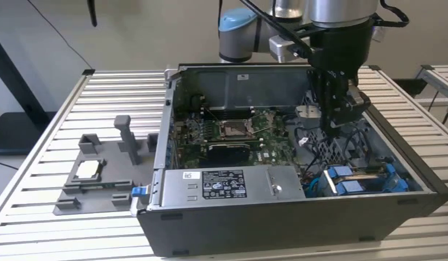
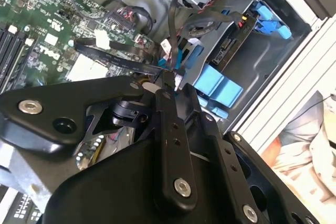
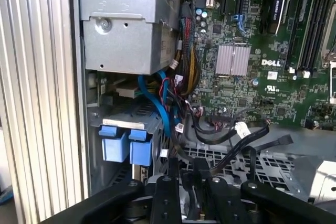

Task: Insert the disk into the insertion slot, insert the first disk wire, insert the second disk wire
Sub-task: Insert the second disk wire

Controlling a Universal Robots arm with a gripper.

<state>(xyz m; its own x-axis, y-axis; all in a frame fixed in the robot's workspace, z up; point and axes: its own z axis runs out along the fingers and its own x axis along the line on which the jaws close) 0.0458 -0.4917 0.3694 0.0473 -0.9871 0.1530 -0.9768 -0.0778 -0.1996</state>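
In the exterior view we see an open dark computer case lying on a slatted metal table, with a grey fixture beside it on the exterior view's left. The arm reaches down into the case on the exterior view's right, and its claw hangs low among loose cables, beside the green motherboard. The disk, in its bright blue carrier, sits inside the insertion slot at the near corner of the case on the exterior view's right, just beside the labelled silver power-supply box. The claw is apart from the disk, farther back in the case. In the second wrist view the claw has its jaws drawn together on the end of a flat black wire, which runs off across the motherboard. Beyond the claw, the disk lies in the grey insertion slot, its connector edge turned toward the claw and its blue plastic showing on both sides. In the first wrist view the claw sits over a perforated grey plate with the black wire curving away from between its jaws. The blue carrier of the disk shows next to the power-supply box, near the motherboard.
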